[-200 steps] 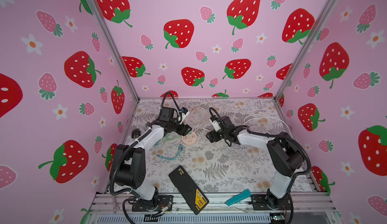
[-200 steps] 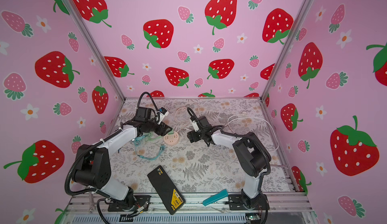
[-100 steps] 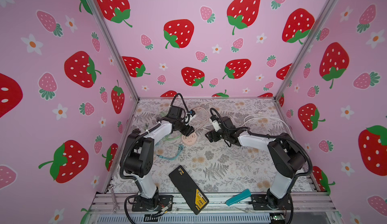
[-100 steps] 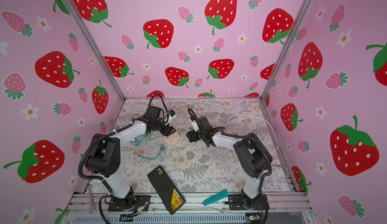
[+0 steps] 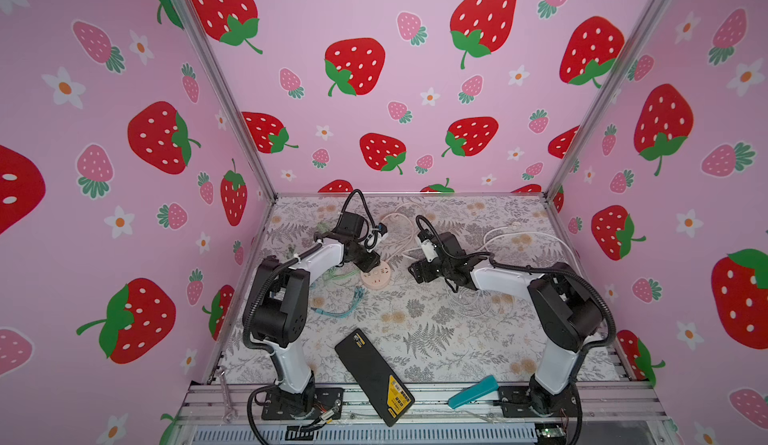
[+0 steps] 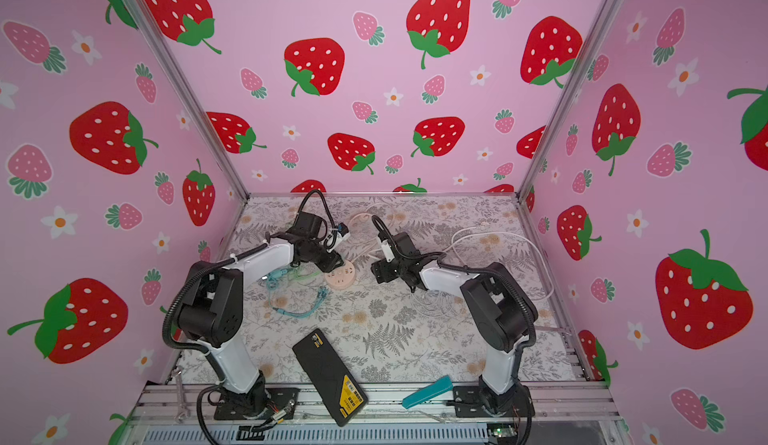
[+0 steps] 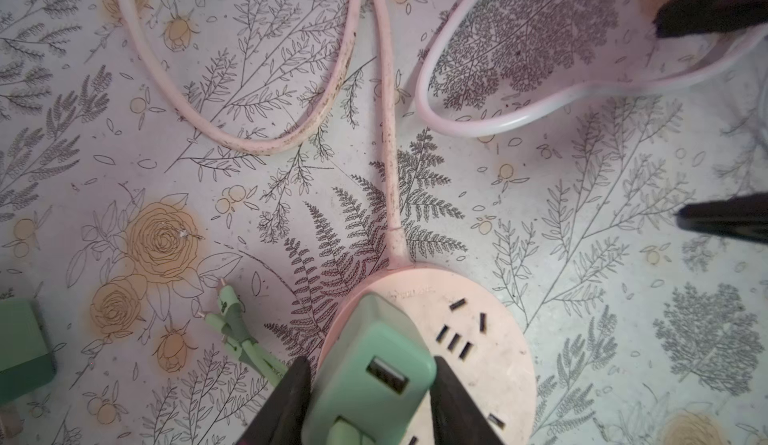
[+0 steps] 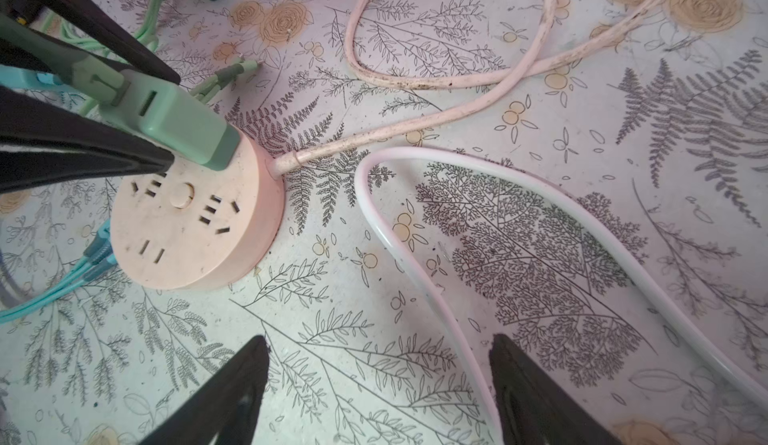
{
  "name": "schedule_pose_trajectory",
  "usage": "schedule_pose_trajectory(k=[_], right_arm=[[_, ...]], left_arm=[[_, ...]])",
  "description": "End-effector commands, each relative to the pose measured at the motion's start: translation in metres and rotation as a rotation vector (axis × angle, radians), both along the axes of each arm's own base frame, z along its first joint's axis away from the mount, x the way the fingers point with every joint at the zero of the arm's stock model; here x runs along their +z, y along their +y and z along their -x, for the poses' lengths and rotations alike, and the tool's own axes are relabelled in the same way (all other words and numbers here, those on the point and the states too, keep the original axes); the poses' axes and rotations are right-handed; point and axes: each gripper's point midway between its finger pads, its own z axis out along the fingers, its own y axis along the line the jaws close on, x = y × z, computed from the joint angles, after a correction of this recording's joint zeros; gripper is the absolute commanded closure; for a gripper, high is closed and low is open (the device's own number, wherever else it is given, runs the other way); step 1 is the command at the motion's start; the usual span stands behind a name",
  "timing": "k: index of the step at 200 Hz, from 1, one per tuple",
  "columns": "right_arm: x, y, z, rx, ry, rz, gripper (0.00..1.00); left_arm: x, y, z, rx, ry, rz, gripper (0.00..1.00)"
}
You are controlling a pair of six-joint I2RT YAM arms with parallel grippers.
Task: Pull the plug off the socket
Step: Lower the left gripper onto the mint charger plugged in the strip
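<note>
Plug (image 7: 374, 339) sits between the fingers of my left end effector (image 7: 372, 366), the nearer one. Its green body is seated in the round pink socket (image 7: 486, 339) on the tabletop (image 7: 582, 214), and the jaws lie against both its flanks. Its long axis runs from the socket face back toward the wrist, so I judge the pull goes that way. My right end effector (image 8: 379, 339) gapes wide and empty, with the socket ahead of it, untouched. The prongs are hidden, and the squeeze looks firm, though I can't be sure.
</note>
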Motion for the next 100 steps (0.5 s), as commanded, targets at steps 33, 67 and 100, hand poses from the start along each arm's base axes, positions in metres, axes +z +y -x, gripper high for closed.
schedule_pose_trajectory(k=[33,67,100], right_arm=[[-0.002,0.0005,-0.0041,-0.019,0.009,0.019,0.16],[-0.0022,-0.0003,-0.0045,-0.025,0.008,0.023,0.16],[-0.0032,-0.0002,-0.0046,-0.026,0.014,0.022,0.17]], left_arm=[[0.0074,-0.0086,-0.0019,-0.032,-0.003,-0.003,0.65],[0.0068,-0.0084,-0.0034,0.005,-0.019,-0.017,0.67],[0.0115,-0.0125,0.001,0.084,-0.044,-0.014,0.67]])
